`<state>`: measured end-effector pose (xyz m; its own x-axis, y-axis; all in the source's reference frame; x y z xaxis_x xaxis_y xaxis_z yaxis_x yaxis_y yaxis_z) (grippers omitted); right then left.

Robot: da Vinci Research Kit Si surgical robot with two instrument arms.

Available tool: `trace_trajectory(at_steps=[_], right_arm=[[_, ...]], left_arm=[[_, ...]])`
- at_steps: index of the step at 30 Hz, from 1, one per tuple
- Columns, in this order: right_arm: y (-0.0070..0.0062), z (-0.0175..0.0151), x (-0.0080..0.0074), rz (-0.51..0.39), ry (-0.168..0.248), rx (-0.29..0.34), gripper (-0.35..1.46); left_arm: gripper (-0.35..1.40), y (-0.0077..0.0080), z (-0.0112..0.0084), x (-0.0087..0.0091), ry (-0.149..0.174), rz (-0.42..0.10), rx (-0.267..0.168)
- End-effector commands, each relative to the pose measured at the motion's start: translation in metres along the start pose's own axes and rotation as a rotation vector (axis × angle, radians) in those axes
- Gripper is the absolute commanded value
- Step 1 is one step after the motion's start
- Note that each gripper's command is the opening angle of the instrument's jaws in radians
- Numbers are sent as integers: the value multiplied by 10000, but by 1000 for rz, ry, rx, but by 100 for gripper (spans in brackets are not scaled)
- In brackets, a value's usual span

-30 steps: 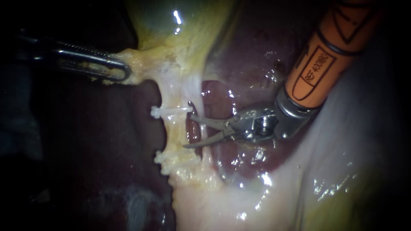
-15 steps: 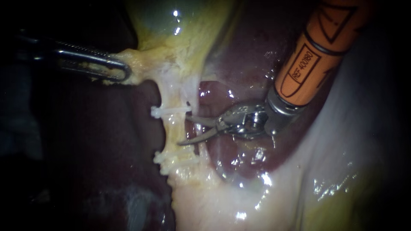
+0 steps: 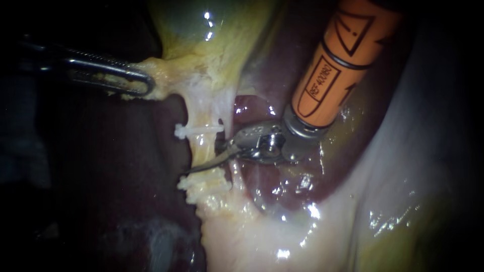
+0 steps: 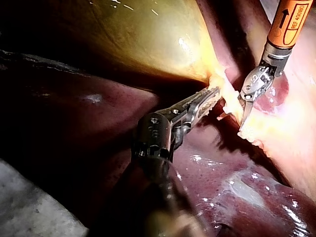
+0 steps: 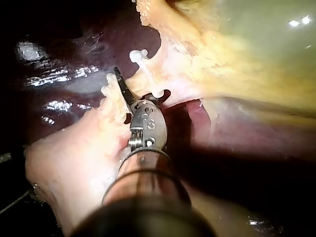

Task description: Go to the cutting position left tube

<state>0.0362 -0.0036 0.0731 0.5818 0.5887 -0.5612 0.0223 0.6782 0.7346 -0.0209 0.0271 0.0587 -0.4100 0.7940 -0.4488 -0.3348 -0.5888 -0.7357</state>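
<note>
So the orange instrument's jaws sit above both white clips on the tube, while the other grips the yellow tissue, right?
Not above: the endoscope view shows the right instrument with open jaws at the tube between the upper clip and lower clip. The left instrument does grip the yellow tissue.

Yellow-green gallbladder (image 3: 222, 35) sits over the dark red liver (image 3: 275, 179), whose wet surface glints; pale glistening tissue (image 3: 252, 242) spreads below the liver

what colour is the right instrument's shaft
The right instrument's shaft is orange with black markings; clearest in the endoscope view.
</note>
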Motion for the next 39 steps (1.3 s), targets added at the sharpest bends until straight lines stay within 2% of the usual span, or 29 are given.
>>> trace_trajectory(at_steps=[1,5,9,16,22,29,34,39], right_arm=[[-1,2,1,3,6,5,144],[-3,10,7,7,24,22,144],[-8,14,12,-2,60,44,144],[-28,13,22,-24,108,105,144],[-50,6,41,-28,153,150,144],[-65,-5,60,-19,185,170,144],[-71,-6,64,-19,190,176,144],[-70,-6,64,-20,189,178,144]], left_arm=[[-35,0,0,0,0,0,0],[-35,0,0,0,0,0,0],[-35,0,0,0,0,0,0],[-35,0,0,0,0,0,0],[-35,0,0,-1,0,0,0],[-35,0,0,-1,0,1,0],[-35,0,0,-1,0,1,0],[-35,0,0,-1,0,1,0]])
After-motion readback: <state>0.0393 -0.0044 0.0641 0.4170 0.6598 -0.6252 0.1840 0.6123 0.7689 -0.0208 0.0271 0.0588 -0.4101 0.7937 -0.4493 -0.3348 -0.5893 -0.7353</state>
